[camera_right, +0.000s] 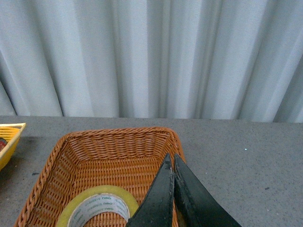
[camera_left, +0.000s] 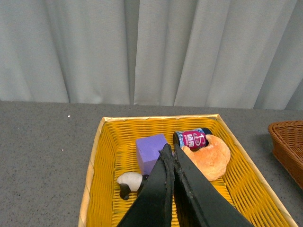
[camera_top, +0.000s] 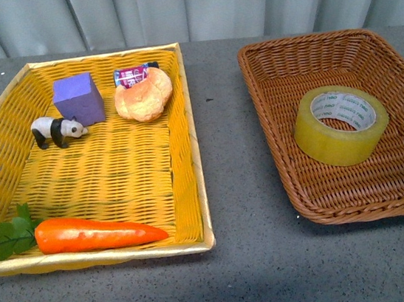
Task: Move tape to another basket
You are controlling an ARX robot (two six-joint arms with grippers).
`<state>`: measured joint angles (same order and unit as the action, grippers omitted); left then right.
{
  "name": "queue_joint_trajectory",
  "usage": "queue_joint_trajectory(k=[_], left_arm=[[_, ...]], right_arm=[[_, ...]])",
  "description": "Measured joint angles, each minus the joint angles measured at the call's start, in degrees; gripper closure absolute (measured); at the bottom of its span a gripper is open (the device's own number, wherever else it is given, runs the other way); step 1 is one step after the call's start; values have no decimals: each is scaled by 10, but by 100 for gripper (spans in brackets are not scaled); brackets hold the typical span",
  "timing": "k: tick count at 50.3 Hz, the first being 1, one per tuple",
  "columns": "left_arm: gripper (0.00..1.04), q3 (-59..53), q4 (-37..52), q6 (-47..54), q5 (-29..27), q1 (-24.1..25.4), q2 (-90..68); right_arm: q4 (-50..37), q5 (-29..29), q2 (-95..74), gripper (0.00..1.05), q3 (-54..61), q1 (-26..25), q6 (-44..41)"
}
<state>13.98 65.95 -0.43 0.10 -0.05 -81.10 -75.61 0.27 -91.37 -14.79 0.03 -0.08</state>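
Note:
The tape [camera_top: 341, 124], a wide yellowish roll with a pale printed core, lies flat inside the dark brown wicker basket [camera_top: 266, 75] on the right. It also shows in the right wrist view [camera_right: 97, 206] in that basket [camera_right: 90, 151]. My right gripper [camera_right: 171, 160] is shut and empty, held up in the air short of the basket, pointing forward. My left gripper [camera_left: 169, 150] is shut and empty, held up in the air short of the yellow woven tray [camera_left: 106, 156], pointing forward. Neither arm shows in the front view.
The yellow tray [camera_top: 186, 145] on the left holds a purple block [camera_top: 78, 99], a toy panda [camera_top: 58, 130], a bread roll [camera_top: 143, 95], a small can [camera_top: 132, 73] and a carrot [camera_top: 94, 233]. Grey tabletop lies between the trays. A curtain hangs behind.

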Motion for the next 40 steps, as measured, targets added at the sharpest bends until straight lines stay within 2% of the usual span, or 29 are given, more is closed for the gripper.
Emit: queue_joint_trajectory(k=[16,21,40], left_arm=[[101,-70,-56,0,-1,0,130],[101,-91,-94,0,-1,0,188],[101,-128,-235,0,-1,0,369]], right_arm=[[72,0,150,104,80,0,0],[163,-2,244,104,90,0,0],[308,-2,442,104,134,0,0]])
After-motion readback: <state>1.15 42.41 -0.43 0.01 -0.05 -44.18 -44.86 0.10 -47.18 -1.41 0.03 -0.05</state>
